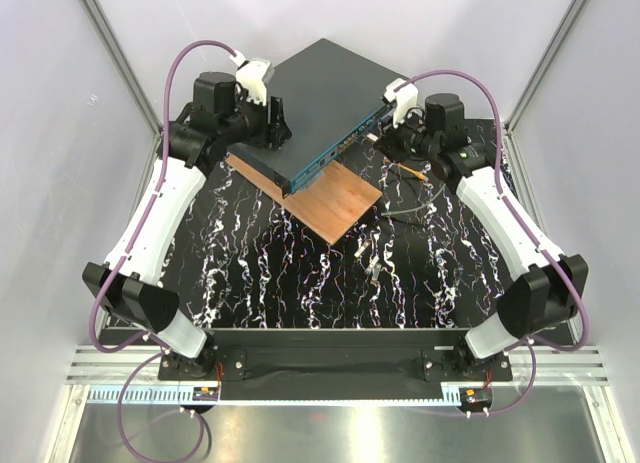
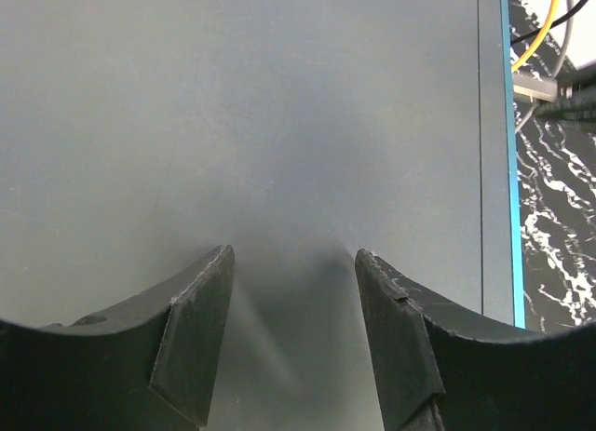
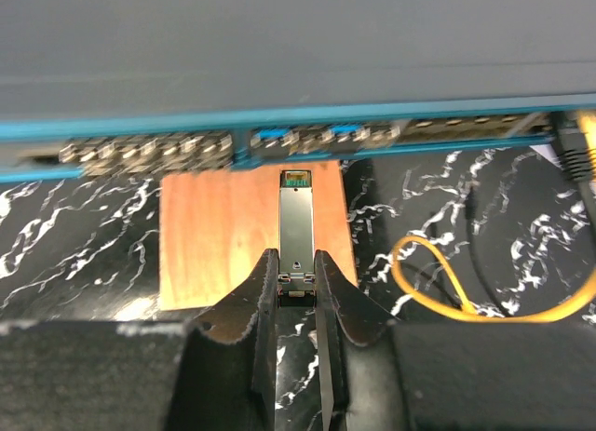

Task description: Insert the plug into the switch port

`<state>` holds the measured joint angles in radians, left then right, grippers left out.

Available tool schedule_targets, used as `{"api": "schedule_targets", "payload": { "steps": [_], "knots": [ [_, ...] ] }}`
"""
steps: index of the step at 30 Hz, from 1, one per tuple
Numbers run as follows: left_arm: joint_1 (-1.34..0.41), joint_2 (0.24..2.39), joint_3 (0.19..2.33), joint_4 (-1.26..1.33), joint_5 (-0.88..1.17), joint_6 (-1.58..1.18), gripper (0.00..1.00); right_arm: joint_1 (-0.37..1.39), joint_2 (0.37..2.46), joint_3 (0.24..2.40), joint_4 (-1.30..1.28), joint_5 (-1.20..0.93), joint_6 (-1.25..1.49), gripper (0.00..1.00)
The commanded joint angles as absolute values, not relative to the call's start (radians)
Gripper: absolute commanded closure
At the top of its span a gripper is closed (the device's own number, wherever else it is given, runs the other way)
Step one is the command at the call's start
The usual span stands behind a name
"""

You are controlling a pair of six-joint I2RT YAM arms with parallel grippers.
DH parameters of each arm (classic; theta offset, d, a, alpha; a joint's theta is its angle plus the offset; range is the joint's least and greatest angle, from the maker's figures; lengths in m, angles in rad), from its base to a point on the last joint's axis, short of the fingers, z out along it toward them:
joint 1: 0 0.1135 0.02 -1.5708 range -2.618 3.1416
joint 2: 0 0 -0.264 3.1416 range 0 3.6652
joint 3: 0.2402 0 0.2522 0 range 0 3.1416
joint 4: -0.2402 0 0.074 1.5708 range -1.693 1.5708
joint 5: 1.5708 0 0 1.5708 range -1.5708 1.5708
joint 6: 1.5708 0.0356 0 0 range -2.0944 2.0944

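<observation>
Holding the plug [image 3: 297, 222] by its rear end between narrowly closed jaws, the right tool [image 3: 296, 263] points it at the socket row on the teal face of the switch [image 3: 279, 59], which lies by the tabletop's [image 1: 300, 283] far edge; the tip looks short of any port, so the insertion is left to do. The left tool [image 2: 293, 263] hangs over the switch's dark top, jaws apart and empty. The black, white-veined tabletop also carries a wooden board [image 3: 219, 235] and a yellow cable [image 3: 438, 305], with pale walls [image 1: 60, 133] around.
</observation>
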<state>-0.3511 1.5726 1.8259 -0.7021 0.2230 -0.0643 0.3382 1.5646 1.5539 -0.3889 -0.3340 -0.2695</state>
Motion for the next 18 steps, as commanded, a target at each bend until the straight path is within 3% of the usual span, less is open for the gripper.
{"api": "schedule_targets", "payload": {
  "steps": [1,18],
  "knots": [
    [-0.342,1.563,1.822,-0.673,0.264,-0.094,0.4,0.334,1.485,1.496,-0.293,-0.406,-0.259,1.0],
    [-0.336,1.557,1.805,-0.68,0.27,-0.071,0.39,0.331,1.488,1.453,-0.199,-0.416,-0.226,1.0]
  ]
}}
